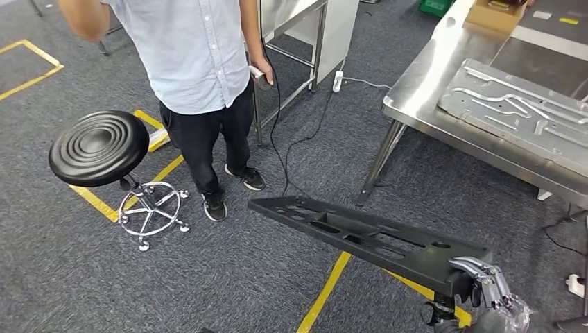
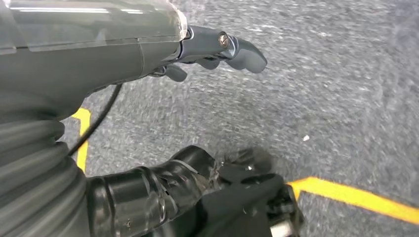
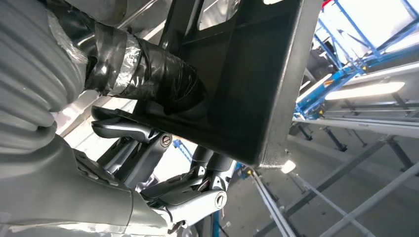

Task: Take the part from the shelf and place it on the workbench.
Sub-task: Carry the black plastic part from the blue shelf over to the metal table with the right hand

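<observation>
Far left on the carpet [image 1: 62, 277], a black stool [image 1: 99, 147], well apart from the carry path; beside it a person [image 1: 191, 62] with a small device in one hand, cable trailing down to the floor, probably supervising

Left hand [image 2: 217, 49] hanging over the carpet, fingers extended with nothing in them, idle because the load is light enough for one arm, by the look of it

Centre, the part [image 1: 367, 239]: a long black ribbed frame held out roughly level over the carpet and the yellow floor tape [image 1: 322, 295], gripped at its near end only, so the far end sticks out toward the person

Right hand [image 1: 489, 288] clamped on that end, thumb pressed on one face and fingers [image 3: 207, 197] wrapped round the edge from the other, a grip that keeps the frame from tipping

Right, the steel bench [image 1: 430, 83], carrying a grey metal panel [image 1: 520, 111] and a cardboard box [image 1: 496, 14] further back; part not yet over the bench, so placing remains, likely on the bare strip near the front edge
</observation>
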{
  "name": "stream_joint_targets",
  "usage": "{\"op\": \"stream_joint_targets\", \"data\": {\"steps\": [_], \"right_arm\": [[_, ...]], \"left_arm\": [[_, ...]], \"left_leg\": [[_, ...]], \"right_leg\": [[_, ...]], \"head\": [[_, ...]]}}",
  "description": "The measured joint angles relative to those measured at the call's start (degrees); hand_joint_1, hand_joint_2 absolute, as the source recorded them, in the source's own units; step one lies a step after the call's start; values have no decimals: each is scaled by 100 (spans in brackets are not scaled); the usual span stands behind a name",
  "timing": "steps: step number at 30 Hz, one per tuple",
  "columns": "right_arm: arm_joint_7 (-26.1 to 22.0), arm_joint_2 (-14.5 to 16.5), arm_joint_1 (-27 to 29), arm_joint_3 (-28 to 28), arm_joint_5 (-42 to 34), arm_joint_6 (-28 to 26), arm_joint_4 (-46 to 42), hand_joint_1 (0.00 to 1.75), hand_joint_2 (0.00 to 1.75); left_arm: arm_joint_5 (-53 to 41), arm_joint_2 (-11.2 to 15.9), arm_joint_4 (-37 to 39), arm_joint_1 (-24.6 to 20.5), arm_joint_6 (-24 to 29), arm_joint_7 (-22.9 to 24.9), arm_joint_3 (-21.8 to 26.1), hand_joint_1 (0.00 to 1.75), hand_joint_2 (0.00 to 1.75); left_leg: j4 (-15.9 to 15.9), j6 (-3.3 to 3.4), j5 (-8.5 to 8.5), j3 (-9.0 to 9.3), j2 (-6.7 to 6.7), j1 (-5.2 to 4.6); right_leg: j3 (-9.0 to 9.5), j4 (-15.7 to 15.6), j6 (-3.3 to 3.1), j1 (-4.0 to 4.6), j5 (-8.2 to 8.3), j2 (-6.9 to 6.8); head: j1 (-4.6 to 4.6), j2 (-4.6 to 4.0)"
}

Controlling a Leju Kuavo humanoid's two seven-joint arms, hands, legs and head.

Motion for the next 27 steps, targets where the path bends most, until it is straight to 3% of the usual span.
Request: {"op": "stream_joint_targets", "data": {"steps": [2,3,4,6,7,9,10,12,14,16,18,19,21,23,25,27], "right_arm": [[2,-9,-5,0,0,1,2,175,175],[2,-11,-1,0,0,1,2,175,175],[2,-14,2,0,0,1,3,175,175],[2,-17,3,0,0,0,3,175,175],[2,-18,0,0,0,0,3,175,175],[-1,-17,-7,0,0,-1,1,175,175],[-3,-18,-7,0,0,0,0,175,175],[-5,-19,6,0,2,-1,-2,175,175],[-5,-21,12,-3,7,-2,-4,175,175],[-8,-22,4,-7,13,-2,-3,175,175],[-10,-22,0,-8,15,-1,0,175,175],[-10,-22,2,-9,14,-1,1,175,175],[-10,-22,5,-9,13,-1,1,175,175],[-14,-22,1,-9,8,-1,1,175,175],[-20,-24,-1,-9,1,0,1,175,175],[-22,-25,9,-9,-3,0,-1,175,175]], "left_arm": [[0,0,0,15,-7,-9,0,0,175],[1,1,0,22,-9,-10,0,0,175],[1,1,0,24,-9,-11,0,0,175],[2,-1,0,20,-11,-13,0,0,175],[2,-3,0,18,-17,-15,0,0,175],[2,-5,0,12,-43,-25,0,0,175],[2,-7,0,7,-61,-31,0,0,175],[-1,-11,0,-13,-84,-44,0,0,175],[-3,-14,0,-17,-90,-57,0,0,175],[-4,-13,0,-5,-90,-65,0,0,175],[-2,-11,0,15,-91,-75,0,0,175],[2,-9,0,26,-94,-83,0,0,175],[9,-5,0,36,-102,-99,0,0,175],[11,0,0,40,-106,-107,0,0,175],[10,4,0,30,-105,-109,0,0,175],[11,3,0,9,-105,-110,1,0,175]], "left_leg": [[-3,20,-14,-1,140,-10],[-2,21,-25,3,217,-13],[-1,18,-39,11,295,-15],[-1,-3,-70,49,431,-17],[-3,-22,-88,75,489,-22],[-7,-77,-124,116,591,-41],[-17,-107,-137,135,646,-49],[-44,-169,-166,190,737,-53],[100,-227,-293,173,539,-45],[680,-260,-607,-92,208,-33],[1342,-273,-846,-444,96,-30],[1452,-276,-813,-525,83,-30],[1059,-265,-439,-405,25,-29],[371,-225,-108,-142,-236,-14],[53,-184,-51,-18,-410,-17],[0,-134,-40,12,-314,-22]], "right_leg": [[-345,674,46,-13,-309,-199],[-455,881,58,-24,-354,-227],[-472,904,60,-30,-298,-247],[-193,368,24,-20,48,-364],[2,-7,-16,9,187,-511],[240,-490,-97,79,312,-719],[252,-543,-128,107,290,-735],[264,-589,-184,92,311,-589],[322,-676,-251,44,351,-453],[350,-713,-308,25,367,-321],[348,-699,-337,32,358,-159],[350,-686,-337,33,351,-69],[358,-642,-319,30,325,109],[341,-573,-276,32,283,256],[294,-530,-212,21,268,371],[265,-541,-140,-1,282,478]], "head": [[4,0],[5,0],[4,0],[5,0],[4,0],[3,0],[3,0],[2,0],[-4,0],[-13,0],[-16,0],[-16,0],[-16,0],[-14,0],[-13,0],[-15,0]]}}
